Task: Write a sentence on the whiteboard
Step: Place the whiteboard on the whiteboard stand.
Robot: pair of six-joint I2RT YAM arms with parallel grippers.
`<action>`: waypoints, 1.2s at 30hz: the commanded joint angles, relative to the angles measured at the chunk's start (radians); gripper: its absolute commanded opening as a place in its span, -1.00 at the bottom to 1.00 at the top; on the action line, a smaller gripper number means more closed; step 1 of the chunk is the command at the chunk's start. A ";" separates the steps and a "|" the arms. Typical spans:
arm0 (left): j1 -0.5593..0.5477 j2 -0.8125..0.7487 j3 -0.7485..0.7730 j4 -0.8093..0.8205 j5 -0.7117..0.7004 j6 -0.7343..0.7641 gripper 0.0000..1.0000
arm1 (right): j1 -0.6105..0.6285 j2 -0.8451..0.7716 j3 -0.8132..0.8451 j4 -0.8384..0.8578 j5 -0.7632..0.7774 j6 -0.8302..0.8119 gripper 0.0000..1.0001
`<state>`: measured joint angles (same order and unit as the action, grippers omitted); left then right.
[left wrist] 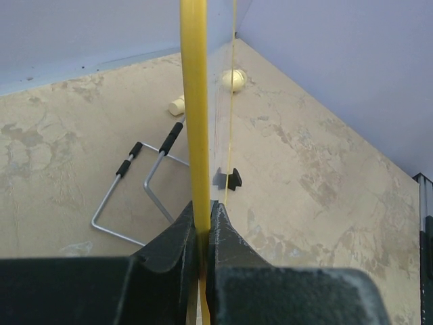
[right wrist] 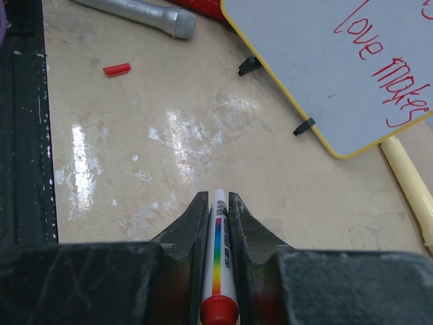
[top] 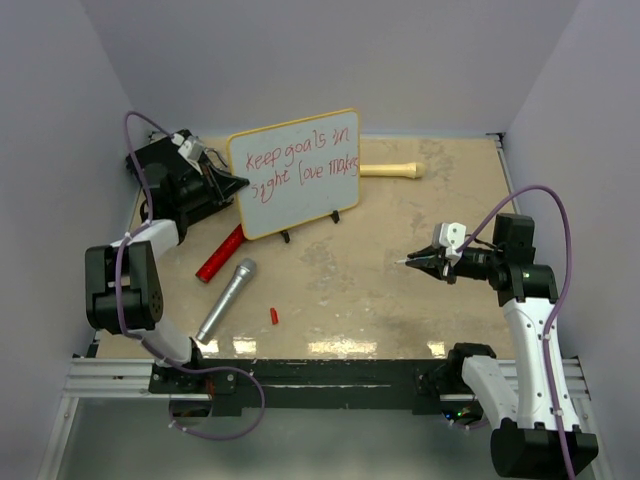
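The whiteboard [top: 295, 175] stands tilted at the back left of the table on small black feet [left wrist: 228, 179]. The sentence [top: 300, 160], in red handwriting over two lines, starts "Keep goals in". My left gripper [top: 232, 180] is shut on the board's left edge, and the yellow frame [left wrist: 195, 101] runs up from between its fingertips [left wrist: 203, 206]. My right gripper [top: 415, 262] hovers to the right of the board and apart from it, shut on a white marker [right wrist: 220, 250] with a rainbow stripe and a red end. The right wrist view shows the board's lower corner [right wrist: 304, 61] with the red words [right wrist: 379, 74].
A silver microphone [top: 226, 300] and a red cylinder [top: 220, 254] lie in front of the board's left side. A small red cap [top: 274, 316] is near the front. A cream stick [top: 392, 170] lies behind the board. A wire stand [left wrist: 128, 196] sits behind the board.
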<state>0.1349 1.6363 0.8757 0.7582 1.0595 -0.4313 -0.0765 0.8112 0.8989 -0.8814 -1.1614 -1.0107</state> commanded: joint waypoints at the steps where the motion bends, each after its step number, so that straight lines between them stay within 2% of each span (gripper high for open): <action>1: 0.006 0.028 0.060 -0.054 -0.088 0.172 -1.00 | 0.007 -0.004 0.005 0.030 0.003 0.015 -1.00; 8: 0.006 0.069 0.013 -0.057 -0.150 0.245 -1.00 | 0.007 -0.006 0.003 0.036 0.006 0.020 -1.00; 14: 0.009 0.066 -0.098 0.055 -0.213 0.311 -1.00 | 0.007 -0.003 0.003 0.036 0.006 0.021 -1.00; 17: 0.011 0.066 -0.104 0.053 -0.230 0.357 -1.00 | 0.007 -0.003 0.003 0.036 0.005 0.023 -1.00; 21: 0.015 0.071 -0.046 -0.068 -0.240 0.427 -1.00 | 0.007 -0.001 0.002 0.039 0.005 0.024 -1.00; 25: 0.015 0.068 -0.084 -0.054 -0.248 0.425 -1.00 | 0.007 0.000 0.001 0.039 0.006 0.024 -1.00; 27: 0.019 0.071 -0.095 -0.055 -0.259 0.416 -0.95 | 0.009 -0.003 0.001 0.041 0.006 0.024 -1.00; 29: 0.019 0.068 -0.093 -0.053 -0.279 0.408 -0.78 | 0.007 -0.003 0.000 0.042 0.008 0.029 -1.00; 30: 0.019 0.068 -0.089 -0.063 -0.291 0.407 -0.64 | 0.009 -0.006 0.000 0.042 0.008 0.029 -1.00; 36: 0.025 0.085 -0.067 -0.097 -0.342 0.408 -0.43 | 0.009 -0.003 0.000 0.048 0.009 0.032 -1.00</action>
<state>0.1352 1.6840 0.8116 0.7109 0.9092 -0.2268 -0.0723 0.8112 0.8970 -0.8597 -1.1435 -0.9947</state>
